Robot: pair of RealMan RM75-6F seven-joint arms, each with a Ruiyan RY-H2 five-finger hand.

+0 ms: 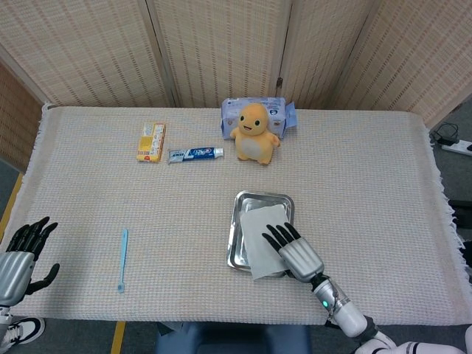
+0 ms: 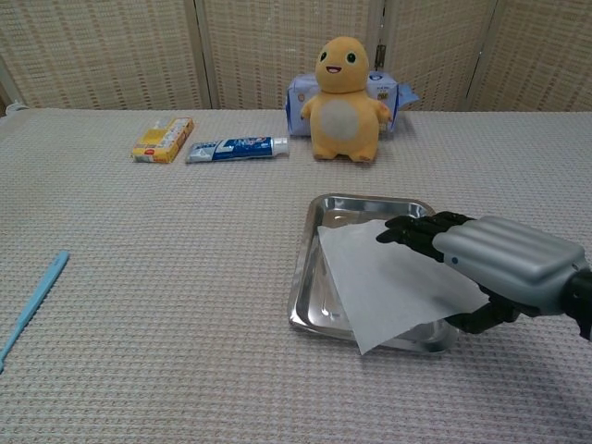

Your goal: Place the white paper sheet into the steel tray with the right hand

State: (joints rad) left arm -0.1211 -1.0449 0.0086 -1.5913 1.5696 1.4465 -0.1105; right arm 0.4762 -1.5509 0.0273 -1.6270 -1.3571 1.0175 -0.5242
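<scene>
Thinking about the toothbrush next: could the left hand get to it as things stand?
Probably yes. The left hand is open near the table's left edge, and only bare cloth lies between it and the toothbrush.

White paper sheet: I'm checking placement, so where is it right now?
In the head view, the white paper sheet lies over the steel tray right of table centre, its near corner past the tray's front rim, with the right hand on its right edge.

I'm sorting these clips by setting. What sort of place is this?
Probably a staged test table indoors: a woven cloth covers it, folding screens stand behind, and unrelated props, a plush toy, toothpaste and a steel tray, are spread out.
</scene>
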